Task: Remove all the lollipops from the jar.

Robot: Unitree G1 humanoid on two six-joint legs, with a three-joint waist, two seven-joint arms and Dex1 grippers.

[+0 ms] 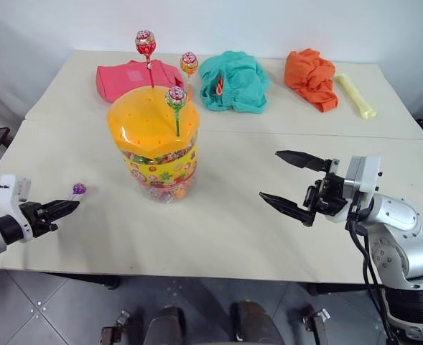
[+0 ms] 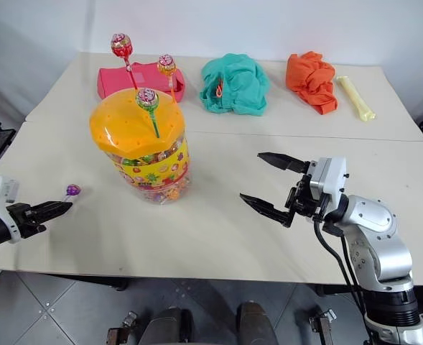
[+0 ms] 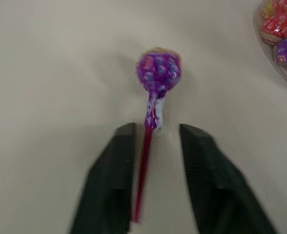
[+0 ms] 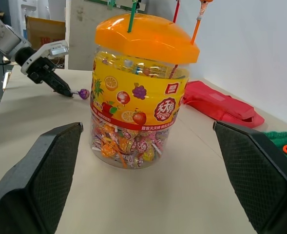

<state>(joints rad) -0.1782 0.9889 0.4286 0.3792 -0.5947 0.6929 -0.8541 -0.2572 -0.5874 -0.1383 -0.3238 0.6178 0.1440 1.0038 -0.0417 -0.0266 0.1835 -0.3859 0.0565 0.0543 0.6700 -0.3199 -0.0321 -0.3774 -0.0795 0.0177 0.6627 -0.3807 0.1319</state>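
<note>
The jar [image 1: 159,164], a clear tub of sweets with an orange holed lid [image 1: 143,126], stands left of the table's middle. Three lollipops stick up from the lid: a red one [image 1: 145,42], an orange one [image 1: 189,63] and a green-pink one [image 1: 176,97]. A purple lollipop [image 3: 158,72] lies on the table at the front left. Its stick runs between the parted fingers of my left gripper [image 1: 71,206], which is open. My right gripper [image 1: 269,175] hangs wide open to the right of the jar, pointing at it, with nothing between its fingers.
Along the far side of the table [image 1: 225,230] lie a pink cloth [image 1: 125,77], a teal cloth [image 1: 234,83], an orange cloth [image 1: 310,75] and a pale yellow tube [image 1: 356,95]. The front edge runs just below both grippers.
</note>
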